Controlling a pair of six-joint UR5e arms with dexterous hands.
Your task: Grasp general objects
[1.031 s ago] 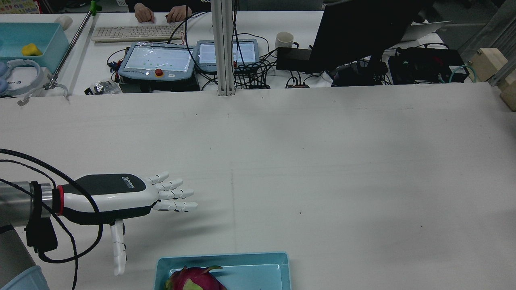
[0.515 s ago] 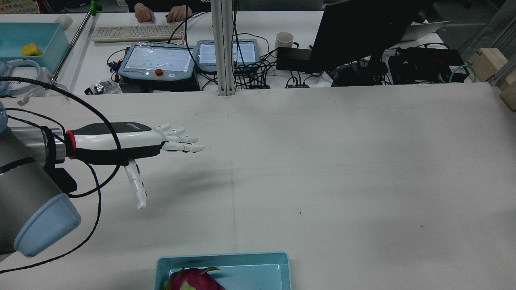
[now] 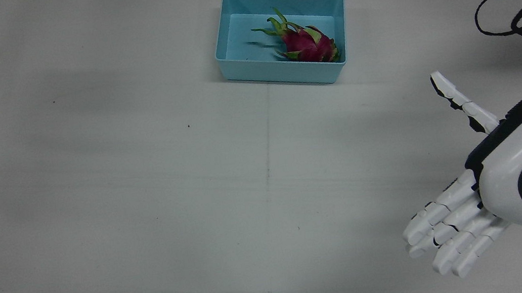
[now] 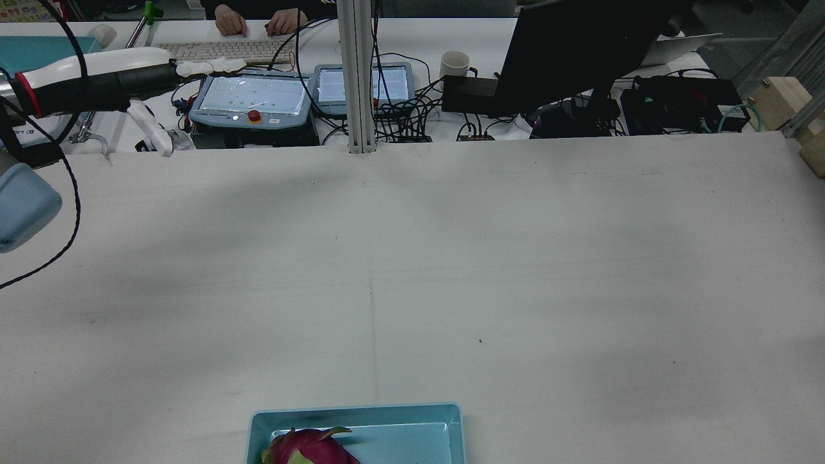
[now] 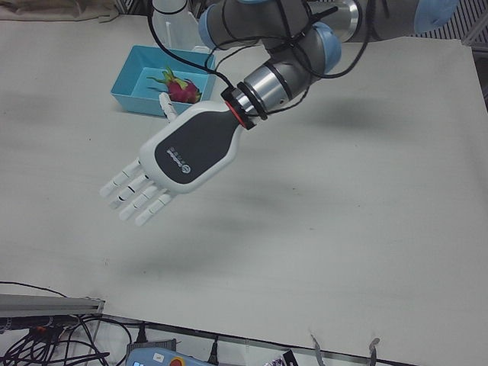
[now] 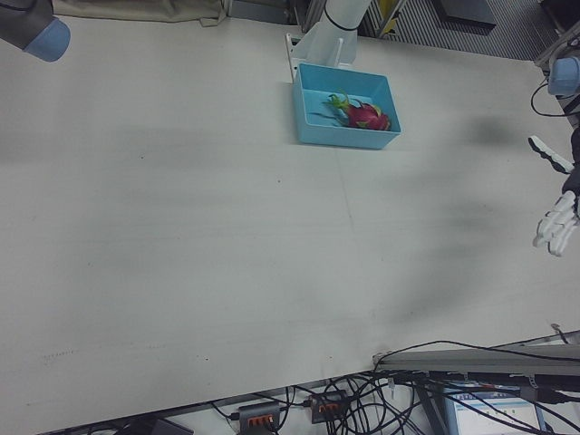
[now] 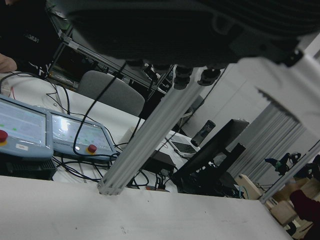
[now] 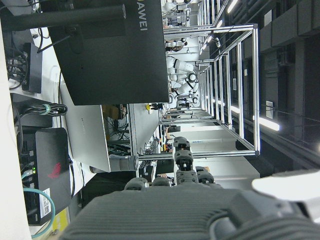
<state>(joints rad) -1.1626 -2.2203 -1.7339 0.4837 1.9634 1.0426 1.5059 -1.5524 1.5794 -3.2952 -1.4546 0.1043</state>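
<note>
A pink dragon fruit with green scales lies in a light blue tray at the robot's edge of the table; it also shows in the rear view and the left-front view. My left hand is open and empty, fingers spread, held high above the table and well away from the tray. It shows at the right edge of the front view and at the top left of the rear view. My right hand shows only in its own view, fingers extended, holding nothing.
Beyond the table's far edge stand an aluminium post, two teach pendants, a keyboard, a mug and a black monitor. The right arm's blue elbow cap is at the right-front view's top left.
My left hand has risen from low over the table near the tray and swung toward the far left, staying open and empty. The dragon fruit and tray have not moved.
</note>
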